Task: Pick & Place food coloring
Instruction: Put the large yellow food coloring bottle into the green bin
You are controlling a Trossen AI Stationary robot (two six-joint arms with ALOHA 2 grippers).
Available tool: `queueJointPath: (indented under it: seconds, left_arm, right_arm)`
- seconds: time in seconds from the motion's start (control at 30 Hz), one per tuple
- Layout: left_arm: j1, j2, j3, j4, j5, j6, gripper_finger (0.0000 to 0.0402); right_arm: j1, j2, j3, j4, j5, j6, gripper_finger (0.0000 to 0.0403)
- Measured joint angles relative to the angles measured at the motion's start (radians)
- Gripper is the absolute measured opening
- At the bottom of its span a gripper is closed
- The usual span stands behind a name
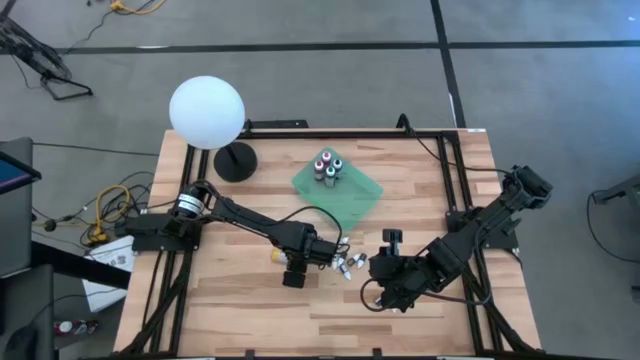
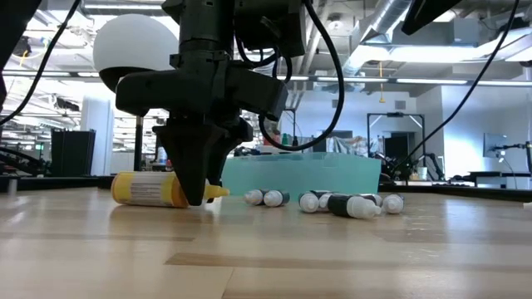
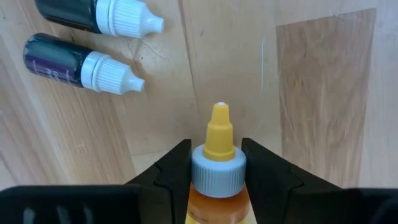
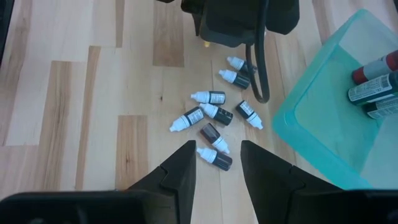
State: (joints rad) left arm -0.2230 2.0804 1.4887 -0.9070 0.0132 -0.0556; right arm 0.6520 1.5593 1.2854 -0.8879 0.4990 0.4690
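Observation:
A yellow food coloring bottle (image 2: 152,188) with a grey collar and yellow nozzle lies on its side on the table. My left gripper (image 3: 217,177) comes down over its cap end and is shut on it. Several small dark bottles with white caps (image 4: 214,118) lie scattered on the wood just right of it (image 1: 347,265). More bottles (image 1: 328,166) stand upright in the green tray (image 1: 350,200). My right gripper (image 4: 217,171) hovers open above and to the near right of the scattered bottles, touching nothing. My left gripper pinches the yellow bottle at its grey collar (image 3: 217,169), just behind the nozzle, one finger (image 3: 171,171) on each side. The fingers come from above, pointing down (image 2: 195,178), across the bottle. The bottle lies on its side on the table.
A white globe lamp (image 1: 207,112) on a black base (image 1: 236,161) stands at the far left of the table. Cables run along the left arm. Bare wood lies along the near edge (image 1: 300,320).

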Motion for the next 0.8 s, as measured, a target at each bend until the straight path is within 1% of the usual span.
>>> queueJointPath:
  seconds: [0.1, 0.4, 0.67, 0.8]
  left_arm:
    - [0.0, 0.0, 0.0, 0.005, -0.003, 0.005, 0.0118]
    - [0.0, -0.006, 0.053, 0.035, -0.072, 0.041, 0.0118]
    - [-0.004, -0.028, 0.107, 0.038, -0.07, 0.07, 0.0119]
    - [-0.013, -0.046, 0.112, 0.062, -0.07, 0.089, 0.012]
  right_arm:
    - [0.0, 0.0, 0.0, 0.0, 0.0, 0.0, 0.0118]
    - [0.0, 0.0, 0.0, 0.0, -0.001, 0.0, 0.0118]
    - [0.0, -0.001, 0.0, -0.001, -0.001, 0.001, 0.0118]
    - [0.0, -0.001, 0.0, -0.002, -0.002, 0.001, 0.0118]
